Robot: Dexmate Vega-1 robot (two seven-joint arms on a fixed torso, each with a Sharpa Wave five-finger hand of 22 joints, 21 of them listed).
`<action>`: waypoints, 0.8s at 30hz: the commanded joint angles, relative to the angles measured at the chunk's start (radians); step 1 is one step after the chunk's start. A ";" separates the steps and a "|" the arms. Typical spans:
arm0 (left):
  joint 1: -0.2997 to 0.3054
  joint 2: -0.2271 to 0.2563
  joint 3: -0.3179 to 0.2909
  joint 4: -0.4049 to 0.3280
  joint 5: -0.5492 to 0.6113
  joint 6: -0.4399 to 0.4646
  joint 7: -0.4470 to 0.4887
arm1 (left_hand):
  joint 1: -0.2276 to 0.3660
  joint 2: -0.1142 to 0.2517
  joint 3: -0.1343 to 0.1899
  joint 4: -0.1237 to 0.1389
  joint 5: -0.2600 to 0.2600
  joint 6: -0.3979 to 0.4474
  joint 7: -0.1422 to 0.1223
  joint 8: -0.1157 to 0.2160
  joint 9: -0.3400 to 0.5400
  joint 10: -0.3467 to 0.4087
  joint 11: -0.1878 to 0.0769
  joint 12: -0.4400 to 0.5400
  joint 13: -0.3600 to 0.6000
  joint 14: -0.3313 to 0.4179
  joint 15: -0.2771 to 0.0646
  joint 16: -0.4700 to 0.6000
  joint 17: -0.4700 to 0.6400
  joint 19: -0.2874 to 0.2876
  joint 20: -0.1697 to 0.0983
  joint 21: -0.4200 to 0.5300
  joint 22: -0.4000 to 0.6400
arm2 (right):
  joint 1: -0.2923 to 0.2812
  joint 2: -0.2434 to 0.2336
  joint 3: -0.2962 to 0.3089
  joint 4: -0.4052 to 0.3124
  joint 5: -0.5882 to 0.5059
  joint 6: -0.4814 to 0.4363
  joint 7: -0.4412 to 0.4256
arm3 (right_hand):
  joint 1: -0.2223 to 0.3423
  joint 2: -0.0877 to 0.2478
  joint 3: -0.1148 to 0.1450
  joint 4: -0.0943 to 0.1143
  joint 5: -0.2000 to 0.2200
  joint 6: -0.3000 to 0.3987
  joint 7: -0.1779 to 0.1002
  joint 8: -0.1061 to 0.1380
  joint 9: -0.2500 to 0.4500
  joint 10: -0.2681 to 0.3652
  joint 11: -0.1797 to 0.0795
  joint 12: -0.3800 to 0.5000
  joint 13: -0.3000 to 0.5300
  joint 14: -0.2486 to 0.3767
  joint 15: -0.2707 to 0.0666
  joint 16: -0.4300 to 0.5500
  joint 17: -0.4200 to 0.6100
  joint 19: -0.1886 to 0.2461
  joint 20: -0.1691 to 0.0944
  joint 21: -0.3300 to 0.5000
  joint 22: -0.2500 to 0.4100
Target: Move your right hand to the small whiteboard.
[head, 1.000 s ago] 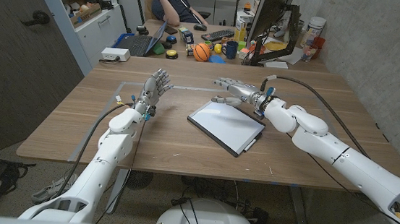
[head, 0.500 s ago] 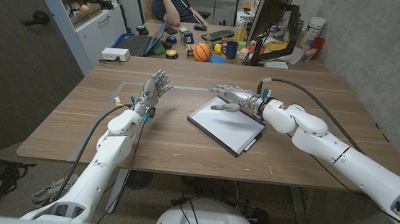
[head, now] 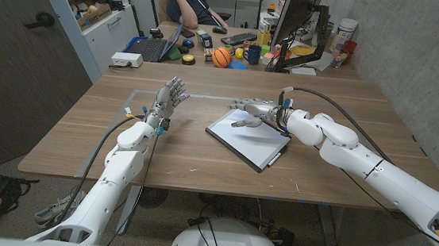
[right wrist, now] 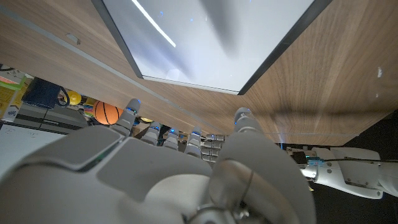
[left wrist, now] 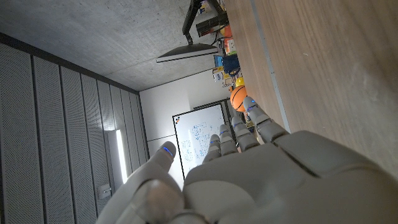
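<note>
Small whiteboard [head: 248,137] (white, dark frame, lying flat) w/ right robot hand [head: 254,110] spread above, grasping nothing.

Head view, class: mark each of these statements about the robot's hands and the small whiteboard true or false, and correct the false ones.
1. The small whiteboard lies on the wooden table. True.
2. The right hand is over the whiteboard's far edge. True.
3. The left hand grips a marker. False: it holds nothing, fingers apart and pointing up.
4. The whiteboard is on the robot's left side, beside the left arm. False: it is right of centre, by the right arm.
5. An orange ball sits on the desk behind. True.
</note>
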 commanded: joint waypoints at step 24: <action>-0.005 0.000 -0.003 0.010 -0.001 0.001 -0.006 | -0.002 0.005 -0.007 0.002 0.006 -0.003 -0.003 0.007 0.005 0.000 -0.004 0.006 0.004 0.008 -0.002 -0.002 0.005 0.011 0.002 -0.015 0.005 | 0.022 0.018 -0.011 0.025 0.034 0.011 0.059 | 0.004 0.014 -0.019 0.007 0.008 -0.002 0.006 -0.010 0.003 0.004 0.004 -0.003 0.002 0.005 -0.015 -0.002 0.004 0.004 -0.009 -0.027 0.000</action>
